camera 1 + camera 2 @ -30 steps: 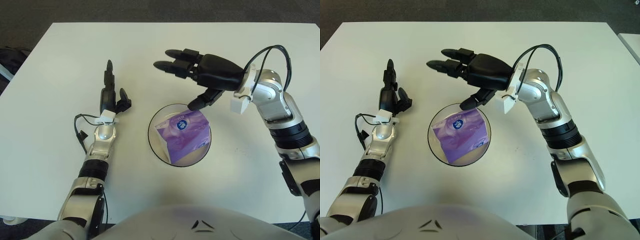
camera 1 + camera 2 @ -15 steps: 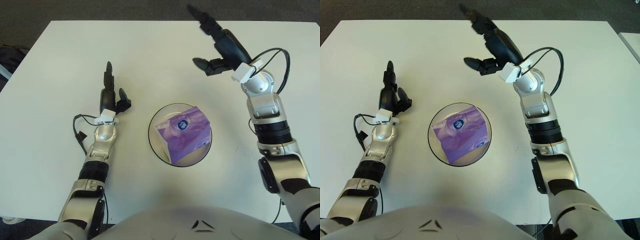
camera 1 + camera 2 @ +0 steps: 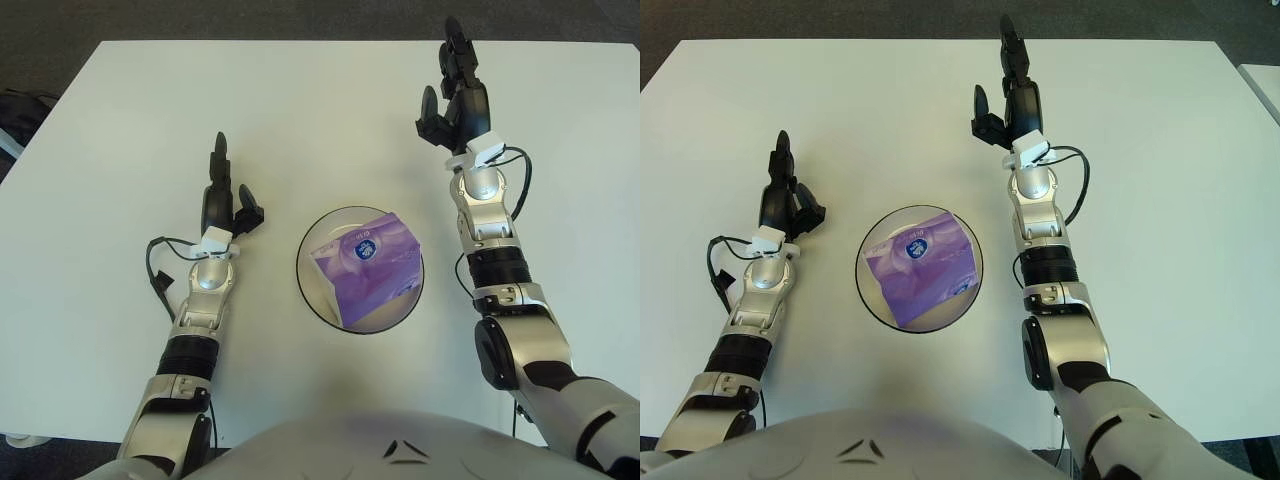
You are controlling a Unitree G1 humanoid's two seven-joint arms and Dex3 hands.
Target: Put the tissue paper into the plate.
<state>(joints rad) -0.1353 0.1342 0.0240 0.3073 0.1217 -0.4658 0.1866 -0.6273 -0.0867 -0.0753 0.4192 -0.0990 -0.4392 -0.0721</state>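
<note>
Tissue paper (image 3: 367, 268), a purple pack, lies inside the plate (image 3: 307, 285) on the white table (image 3: 120, 120). You'll see your right hand (image 3: 455, 100) up beyond the plate's right side, well apart from it, fingers extended, holding nothing. Your left hand (image 3: 222, 200) shows left of the plate, fingers likewise loose and empty.

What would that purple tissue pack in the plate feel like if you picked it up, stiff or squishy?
Probably squishy: the tissue pack has a glossy, wrinkled wrapper, so it would likely give under the fingers and feel a little slippery. It looks light for its bulk. Lying flat in the plate, it seems unlikely to roll.
</note>
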